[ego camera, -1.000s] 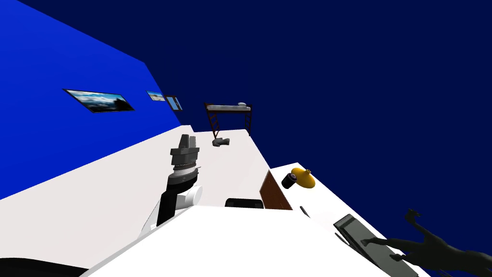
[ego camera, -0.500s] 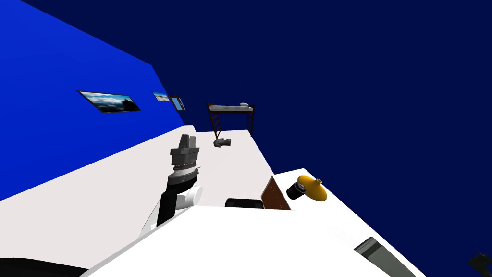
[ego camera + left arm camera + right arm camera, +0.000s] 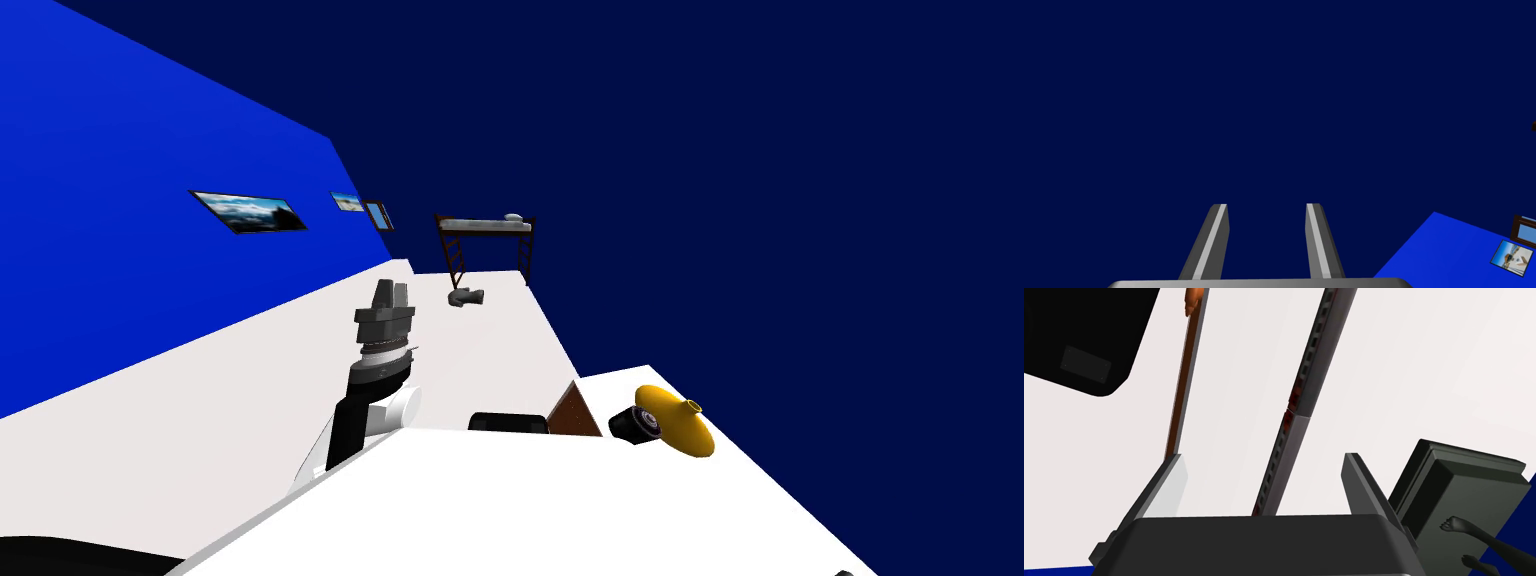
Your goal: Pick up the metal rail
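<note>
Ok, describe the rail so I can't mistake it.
On the white table, look between the fingers of the open right end effector. The rail is the long grey bar running away from it. Unlike the thin orange-brown strip beside it, it has a row of small slots.

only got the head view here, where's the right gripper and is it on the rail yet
observer: in the right wrist view, the long grey slotted rail runs between the right gripper's fingers, on a white surface.
operator: closed on it
observer: no, the fingers are open, one on each side, clear of the rail.
operator: anything close by
observer: a dark grey box just beyond one finger, a thin orange-brown strip beyond the other.
</note>
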Controlling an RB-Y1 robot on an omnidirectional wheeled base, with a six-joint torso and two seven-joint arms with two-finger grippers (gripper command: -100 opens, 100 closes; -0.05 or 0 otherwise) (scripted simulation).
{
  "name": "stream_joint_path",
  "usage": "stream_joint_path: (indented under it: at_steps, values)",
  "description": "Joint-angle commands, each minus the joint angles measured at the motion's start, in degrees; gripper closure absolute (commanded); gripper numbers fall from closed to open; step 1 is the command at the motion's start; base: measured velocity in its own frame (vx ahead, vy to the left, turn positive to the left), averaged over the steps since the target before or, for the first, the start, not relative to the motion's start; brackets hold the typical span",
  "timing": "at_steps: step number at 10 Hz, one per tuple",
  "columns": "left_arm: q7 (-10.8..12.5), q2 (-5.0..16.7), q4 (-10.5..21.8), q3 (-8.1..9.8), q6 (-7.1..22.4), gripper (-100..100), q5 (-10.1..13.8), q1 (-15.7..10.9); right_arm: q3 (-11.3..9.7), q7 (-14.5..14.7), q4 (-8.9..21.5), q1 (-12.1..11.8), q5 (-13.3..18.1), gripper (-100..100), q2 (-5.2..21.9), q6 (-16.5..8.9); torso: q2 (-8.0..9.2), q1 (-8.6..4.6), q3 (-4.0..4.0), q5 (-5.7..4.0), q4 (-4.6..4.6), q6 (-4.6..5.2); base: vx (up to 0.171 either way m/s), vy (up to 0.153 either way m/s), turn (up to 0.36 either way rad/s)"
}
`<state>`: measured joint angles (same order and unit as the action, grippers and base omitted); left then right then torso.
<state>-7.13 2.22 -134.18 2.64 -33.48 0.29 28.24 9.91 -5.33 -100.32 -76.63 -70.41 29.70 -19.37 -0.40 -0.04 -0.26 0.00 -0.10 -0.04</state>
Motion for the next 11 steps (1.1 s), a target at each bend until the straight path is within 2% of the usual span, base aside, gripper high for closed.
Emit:
stream_joint_path:
  at_steps: [1, 2, 3, 4, 5, 6, 7, 8, 9, 11]
  values:
    - [0.0, 0.0, 0.0, 0.00, 0.0, 0, 0.0, 0.0, 0.1, -0.5, 0.6, -0.8, -1.9, -100, 0.1, -1.2, 0.00, 0.00, 0.00, 0.00, 0.00, 0.00, 0.099, -0.013, 0.048]
    - [0.0, 0.0, 0.0, 0.00, 0.0, 0, 0.0, 0.0, -0.2, -0.7, 2.9, -1.5, -4.3, -100, 0.7, -2.8, 0.05, 0.00, 0.02, 0.01, 0.00, 0.02, 0.110, -0.012, 0.085]
    - [0.0, 0.0, 0.0, 0.00, 0.0, 0, 0.0, 0.0, -0.2, -0.7, 2.9, -1.5, -4.8, -100, 0.7, -2.8, 0.03, 0.00, 0.01, 0.00, 0.00, 0.01, 0.097, -0.018, 0.054]
    - [0.0, 0.0, 0.0, 0.00, 0.0, 0, 0.0, 0.0, -0.5, -0.9, 5.1, -2.1, -7.1, -100, 1.3, -4.2, 0.06, -0.02, 0.03, 0.00, 0.01, 0.01, 0.100, -0.012, 0.080]
    - [0.0, 0.0, 0.0, 0.00, 0.0, 0, 0.0, 0.0, -0.5, -0.9, 5.1, -2.1, -7.5, -100, 1.3, -4.2, 0.06, 0.01, 0.03, 0.00, 0.01, 0.01, 0.076, -0.025, 0.049]
    - [0.0, 0.0, 0.0, 0.00, 0.0, 0, 0.0, 0.0, -0.8, -1.0, 7.2, -2.6, -9.3, -100, 1.8, -5.6, 0.13, -0.04, 0.06, 0.00, 0.02, 0.01, 0.085, -0.033, 0.119]
    - [0.0, 0.0, 0.0, 0.00, 0.0, 0, 0.0, 0.0, -0.8, -1.0, 7.2, -2.6, -10.1, -100, 1.8, -5.6, 0.12, -0.08, 0.06, -0.01, 0.02, 0.00, 0.071, -0.028, 0.054]
    - [0.0, 0.0, 0.0, 0.00, 0.0, 0, 0.0, 0.0, -1.1, -1.2, 9.1, -3.1, -12.0, -100, 2.2, -6.8, 0.16, -0.05, 0.08, -0.01, 0.03, 0.02, 0.077, -0.019, 0.080]
    - [0.0, 0.0, 0.0, 0.00, 0.0, 0, 0.0, 0.0, -1.1, -1.2, 9.1, -3.1, -12.5, -100, 2.2, -6.8, 0.15, -0.02, 0.09, -0.01, 0.03, 0.01, 0.063, -0.016, 0.041]
    - [0.0, 0.0, 0.0, 0.00, 0.0, 0, 0.0, 0.0, -1.7, -1.4, 12.5, -3.7, -16.3, -100, 2.9, -8.9, 0.20, -0.03, 0.11, 0.00, 0.04, 0.01, 0.078, -0.031, 0.091]
